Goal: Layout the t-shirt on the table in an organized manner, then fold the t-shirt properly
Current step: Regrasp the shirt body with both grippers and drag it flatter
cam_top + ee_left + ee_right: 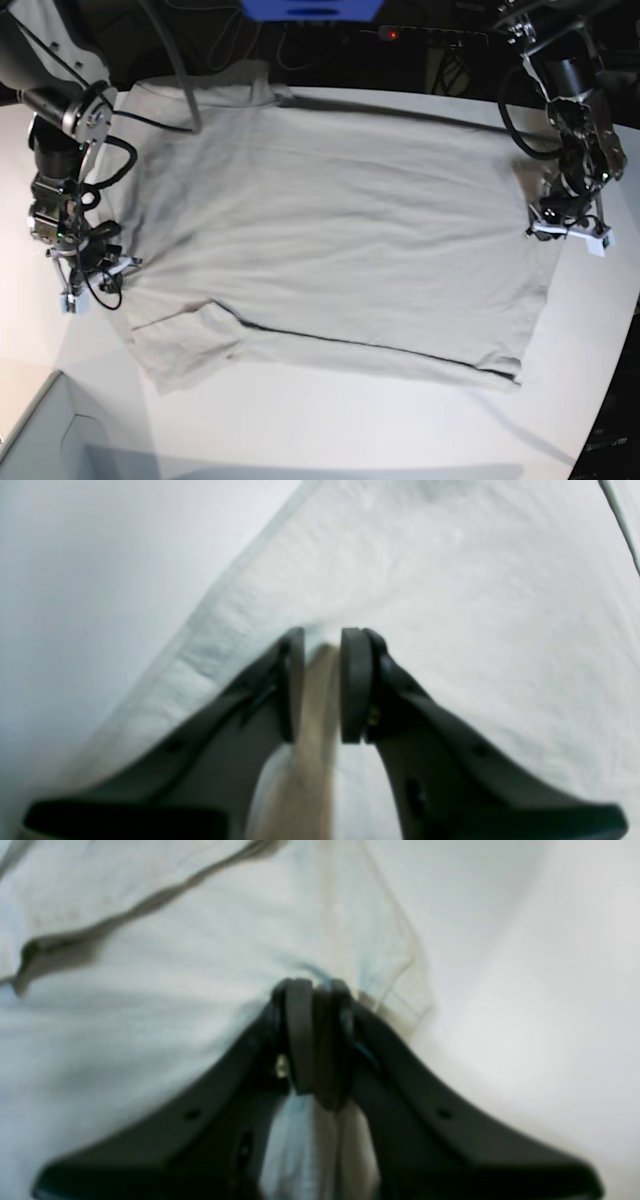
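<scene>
The light grey-beige t-shirt (340,230) lies spread flat on the white table (350,430), sleeves toward the base view's left and hem toward its right. My left gripper (568,228) is at the hem edge. In the left wrist view its pads (356,685) stand a little apart, pinching a raised ridge of the shirt's cloth (320,680). My right gripper (105,266) is at the shirt's left edge, between the sleeves. In the right wrist view it (320,985) is shut tight on a bunched bit of the shirt (150,1005). The collar is not clearly visible.
A pale grey box corner (40,430) sits at the front left. Cables, a power strip (430,36) and a blue object (310,8) lie behind the table. The table's curved edge (615,340) runs close to the left arm.
</scene>
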`<state>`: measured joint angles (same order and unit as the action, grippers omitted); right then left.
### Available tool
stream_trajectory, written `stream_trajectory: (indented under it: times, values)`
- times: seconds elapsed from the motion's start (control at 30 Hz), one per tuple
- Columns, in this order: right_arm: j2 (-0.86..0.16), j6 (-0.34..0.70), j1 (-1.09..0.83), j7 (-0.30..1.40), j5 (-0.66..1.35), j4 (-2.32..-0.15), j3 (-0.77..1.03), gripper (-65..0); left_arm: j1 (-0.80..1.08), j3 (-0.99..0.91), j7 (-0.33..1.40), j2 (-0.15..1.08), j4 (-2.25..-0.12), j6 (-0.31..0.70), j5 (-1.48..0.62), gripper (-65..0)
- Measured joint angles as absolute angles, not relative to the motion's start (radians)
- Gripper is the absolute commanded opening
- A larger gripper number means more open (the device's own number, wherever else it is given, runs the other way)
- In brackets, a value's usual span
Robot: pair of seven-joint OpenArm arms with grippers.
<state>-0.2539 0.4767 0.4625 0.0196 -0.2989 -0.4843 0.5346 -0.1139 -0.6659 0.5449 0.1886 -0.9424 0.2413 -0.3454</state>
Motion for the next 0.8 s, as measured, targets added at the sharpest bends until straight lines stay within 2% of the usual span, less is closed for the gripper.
stream_trajectory:
  times: [0.2, 0.37, 0.43, 0.57, 0.7, 0.8]
  values:
    - [-0.212, 0.403, 0.345, 0.04, -0.305, -0.736, 0.543, -59.1, -0.112, -0.666, 0.556, 0.19, -0.949, 0.243, -0.344, -51.2]
    - [-0.113, 0.406, 0.27, 0.037, -0.302, -0.996, 0.533, -59.1, -0.088, -0.665, 0.632, 0.182, -1.035, 0.227, -0.324, -51.2]
    - [-0.094, 0.461, 0.247, 0.032, -0.299, -1.058, 0.532, -59.1, -0.071, -0.665, 0.716, 0.179, -1.1, 0.206, -0.344, -51.2]
    - [-0.052, 0.582, 0.215, 0.039, -0.307, -1.082, 0.533, -59.1, -0.052, -0.666, 0.728, 0.186, -1.19, 0.204, -0.479, -51.2]
    - [-0.036, 0.595, 0.189, 0.042, -0.308, -1.04, 0.533, -59.1, -0.171, -0.657, 0.677, 0.182, -1.164, 0.209, -0.462, -51.2]
    - [-0.03, 0.595, 0.162, 0.038, -0.308, -1.037, 0.533, -59.1, -0.287, -0.653, 0.604, 0.184, -1.026, 0.212, -0.36, -51.2]
